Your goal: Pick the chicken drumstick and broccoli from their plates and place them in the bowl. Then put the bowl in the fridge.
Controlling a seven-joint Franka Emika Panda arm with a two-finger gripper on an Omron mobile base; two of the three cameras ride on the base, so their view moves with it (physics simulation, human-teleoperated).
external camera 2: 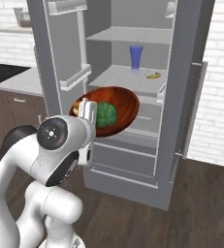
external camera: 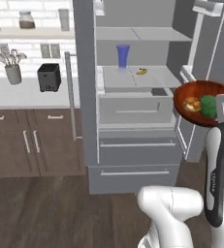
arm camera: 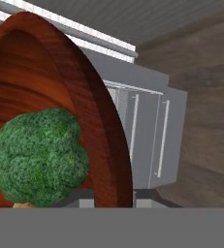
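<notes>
- While the fridge [external camera: 133, 97] stands open in the left base view, the bowl [external camera: 200, 102] hangs in the air just right of its middle shelf, tilted so its hollow faces the camera.
- Glossy reddish-brown wood; inside lie the orange drumstick [external camera: 191, 104] and, to its right, the green broccoli [external camera: 209, 106], touching.
- On that shelf stand a blue cup [external camera: 123, 55] and a banana [external camera: 142, 71].
- From the right base view, the bowl [external camera 2: 114, 110] is in front of the fridge [external camera 2: 128, 87] drawers, rim tipped toward the arm, with the broccoli [external camera 2: 106, 115] near its middle.
- Through the hand view, the gripper [arm camera: 106, 202] is clamped tight on the bowl [arm camera: 45, 87] rim; the broccoli [arm camera: 38, 157] sits just beside the fingers.
</notes>
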